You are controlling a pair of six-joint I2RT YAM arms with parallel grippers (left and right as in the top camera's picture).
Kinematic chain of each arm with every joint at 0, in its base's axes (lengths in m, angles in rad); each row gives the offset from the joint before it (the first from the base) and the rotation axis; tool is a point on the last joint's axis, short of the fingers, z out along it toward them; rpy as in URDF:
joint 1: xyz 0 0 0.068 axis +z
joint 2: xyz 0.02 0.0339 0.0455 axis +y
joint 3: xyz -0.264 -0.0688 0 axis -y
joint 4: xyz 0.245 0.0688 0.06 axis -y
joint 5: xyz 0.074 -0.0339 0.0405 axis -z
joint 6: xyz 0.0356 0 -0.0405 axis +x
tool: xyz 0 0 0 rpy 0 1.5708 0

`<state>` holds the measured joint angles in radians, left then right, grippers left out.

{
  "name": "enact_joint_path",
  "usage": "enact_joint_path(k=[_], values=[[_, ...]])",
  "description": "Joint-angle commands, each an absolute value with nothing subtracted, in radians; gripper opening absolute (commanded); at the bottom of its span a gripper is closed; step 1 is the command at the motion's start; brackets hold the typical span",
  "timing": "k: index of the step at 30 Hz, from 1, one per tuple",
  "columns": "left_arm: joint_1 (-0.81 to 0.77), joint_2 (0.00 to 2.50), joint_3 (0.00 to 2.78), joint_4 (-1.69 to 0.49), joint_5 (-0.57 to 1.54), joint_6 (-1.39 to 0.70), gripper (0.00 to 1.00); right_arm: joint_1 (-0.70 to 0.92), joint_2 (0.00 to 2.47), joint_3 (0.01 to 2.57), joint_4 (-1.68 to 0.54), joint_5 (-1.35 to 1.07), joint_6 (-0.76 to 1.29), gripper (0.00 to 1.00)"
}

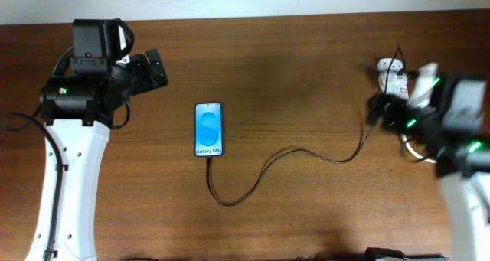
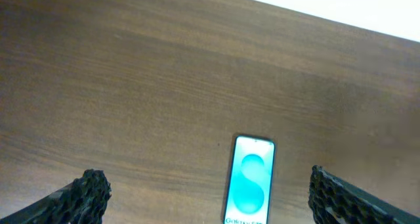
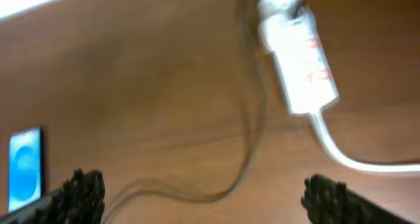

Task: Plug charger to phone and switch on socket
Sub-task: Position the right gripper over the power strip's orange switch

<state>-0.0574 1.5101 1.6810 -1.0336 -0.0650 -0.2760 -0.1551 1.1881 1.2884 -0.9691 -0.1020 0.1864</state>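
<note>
Jaws spread wide on both sides above the table [image 1: 306, 62]
Left gripper [image 2: 207, 183] hovers far-left of the phone [image 1: 208, 129] lying mid-table; the charger [image 1: 306, 154] seems plugged into its near end and trails right to the socket [image 3: 298, 60], beside the blurred right gripper [image 3: 203, 186]

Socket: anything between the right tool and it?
Nothing visible. In the right wrist view the socket lies ahead of the open right tool, only tabletop between; the charger cable runs beside it, not over it.
</note>
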Motion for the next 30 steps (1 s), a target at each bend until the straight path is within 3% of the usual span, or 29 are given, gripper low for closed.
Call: enact_joint_path(k=[1, 6, 11, 18, 30], values=[[-0.051, 1.504, 1.689, -1.034, -0.076, -0.271, 1.00, -0.348, 1.314, 1.562, -1.060, -0.125, 0.130, 0.98], [-0.051, 1.504, 1.689, -1.034, -0.076, -0.271, 0.99, -0.527, 1.515, 1.569, -1.023, -0.262, 0.003, 0.99], [-0.051, 1.504, 1.689, -1.034, -0.076, -0.271, 1.00, -0.531, 1.745, 1.569, -0.971, -0.287, 0.004, 0.99], [-0.051, 1.504, 1.689, -1.034, -0.076, -0.271, 0.99, -0.531, 1.915, 1.569, -0.860, -0.089, 0.041, 0.98], [-0.051, 1.504, 1.689, -1.034, -0.076, -0.271, 1.00, -0.467, 2.070, 1.569, -0.633, -0.029, -0.199, 0.99]])
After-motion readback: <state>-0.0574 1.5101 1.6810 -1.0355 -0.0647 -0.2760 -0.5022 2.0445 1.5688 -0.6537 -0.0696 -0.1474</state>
